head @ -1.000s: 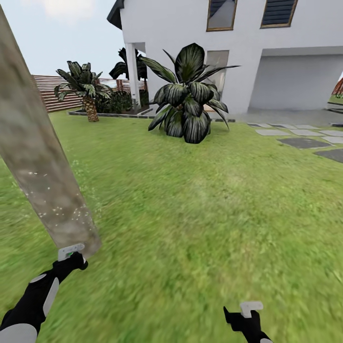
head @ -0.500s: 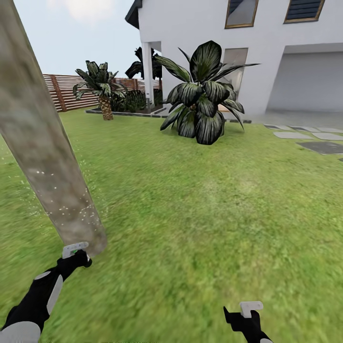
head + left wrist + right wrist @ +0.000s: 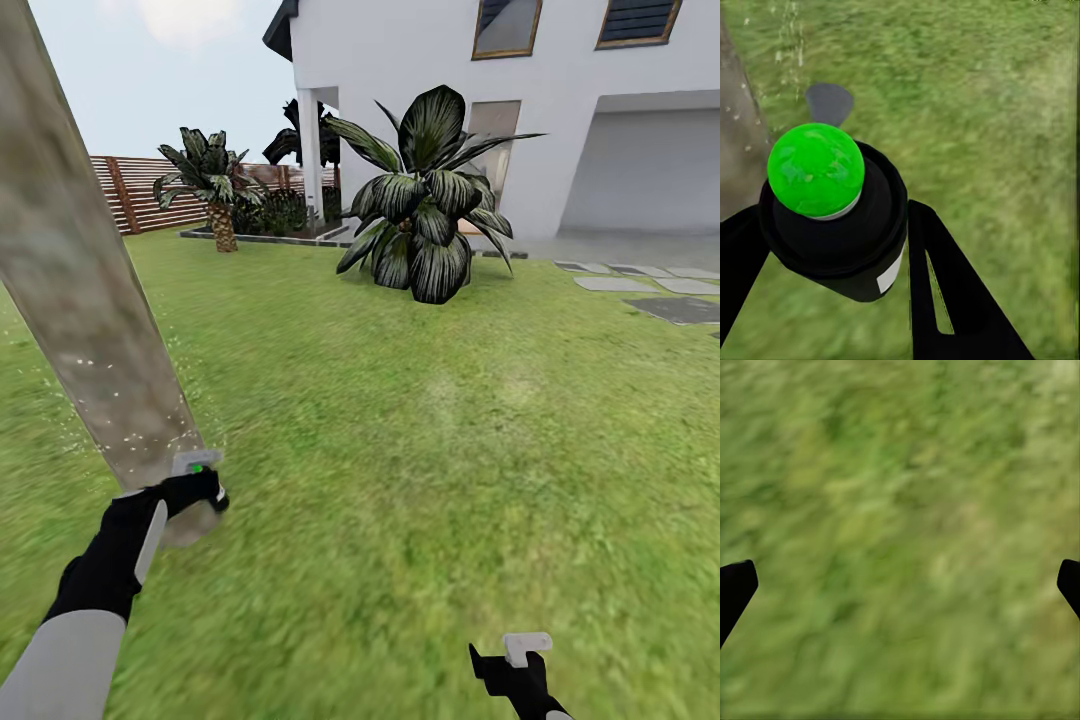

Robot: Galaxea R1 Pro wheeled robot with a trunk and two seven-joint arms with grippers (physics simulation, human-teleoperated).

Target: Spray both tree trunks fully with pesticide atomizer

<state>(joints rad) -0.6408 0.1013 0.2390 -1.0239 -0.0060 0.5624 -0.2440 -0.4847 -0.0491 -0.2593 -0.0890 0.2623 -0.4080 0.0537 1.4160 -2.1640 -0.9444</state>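
A thick pale grey-tan tree trunk (image 3: pixel 80 290) slants down the left of the head view to the grass. Fine white pesticide specks (image 3: pixel 130 435) dot its lower bark and the lawn around it. My left gripper (image 3: pixel 195 482) is raised in front of the trunk's base, shut on the pesticide atomizer (image 3: pixel 832 217), a black canister with a round green top. In the left wrist view the trunk (image 3: pixel 735 150) stands close beside the canister. Low at the right, my right gripper (image 3: pixel 520 662) hangs open over bare grass, its black fingertips (image 3: pixel 735 585) far apart.
A big dark-leaved plant (image 3: pixel 420 215) stands mid-lawn before the white house (image 3: pixel 560 110). A small palm (image 3: pixel 215 195) and the brown slat fence (image 3: pixel 120 190) lie at the back left. Grey stepping stones (image 3: pixel 680 305) run at the right. Open grass stretches ahead.
The head view turned a little left at first, then held. My left arm has since lifted and pushed forward with the atomizer, closer to the trunk's base. The right gripper stayed put.
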